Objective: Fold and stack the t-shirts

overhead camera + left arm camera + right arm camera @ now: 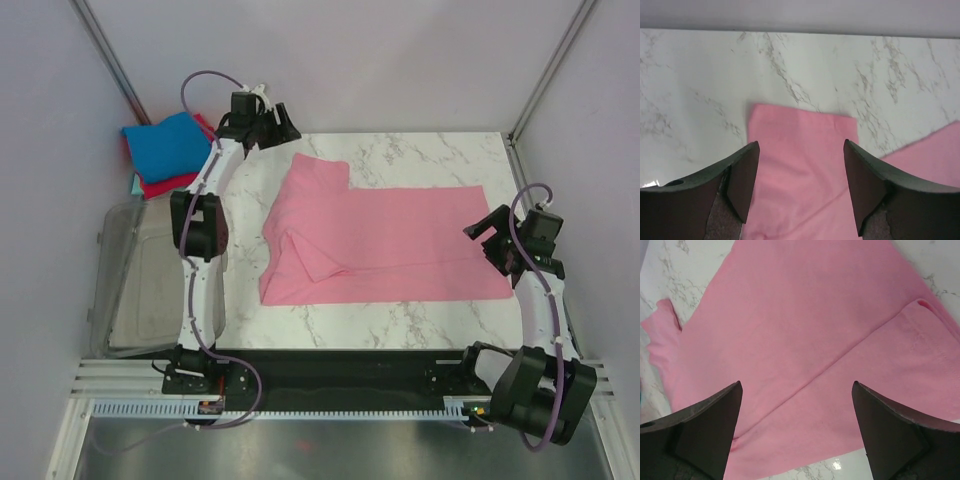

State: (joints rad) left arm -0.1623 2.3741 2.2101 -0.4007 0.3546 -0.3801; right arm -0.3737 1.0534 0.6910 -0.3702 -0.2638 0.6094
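Observation:
A light pink t-shirt lies spread on the marble table, its near long edge folded over and a sleeve sticking out at the far left. My left gripper hovers open over that sleeve, and in the left wrist view its jaws hold nothing. My right gripper stands wide open over the shirt's right end. The right wrist view shows its jaws above the pink cloth and its fold line. Folded blue, red and pale teal t-shirts lie stacked at the far left.
A clear plastic tub sits off the table's left side, beside the left arm. Grey walls with metal posts close in the back and both sides. Bare marble shows along the table's far edge and in front of the shirt.

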